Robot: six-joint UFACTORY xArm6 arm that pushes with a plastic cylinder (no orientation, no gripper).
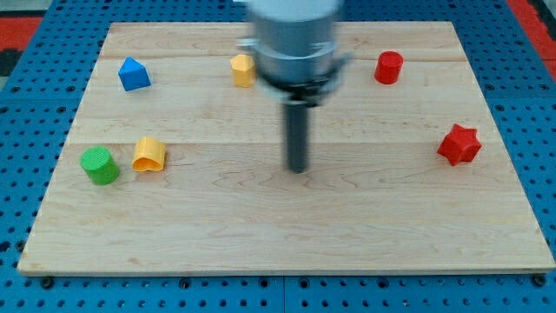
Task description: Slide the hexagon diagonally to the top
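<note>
My tip (298, 169) rests on bare wood near the middle of the board (287, 235), touching no block; as a plain rod it has nothing to open or close, and it holds nothing.

The task's thing, the yellow hexagon (242, 69), lies toward the view's top, just left of the arm's blurred housing (295, 39), which partly hides its right edge. It sits well apart from my tip, up and to the view's left.

Progress, as I judge it: the hexagon is already close to the top edge, but my tip is not in contact with it, so I cannot tell whether the diagonal slide is finished or not yet begun. If more travel is wanted, I must first bring my tip below the block.

Count of blocks, six in all:
- yellow, two: the hexagon and a yellow arch-like block (148, 154) at the view's left;
- red, two: a red cylinder (388, 67) at top right, a red star (459, 144) at right;
- blue, one: a blue house-shaped block (133, 75) at top left;
- green, one: a green cylinder (100, 165) just beside the yellow arch-like block.
</note>
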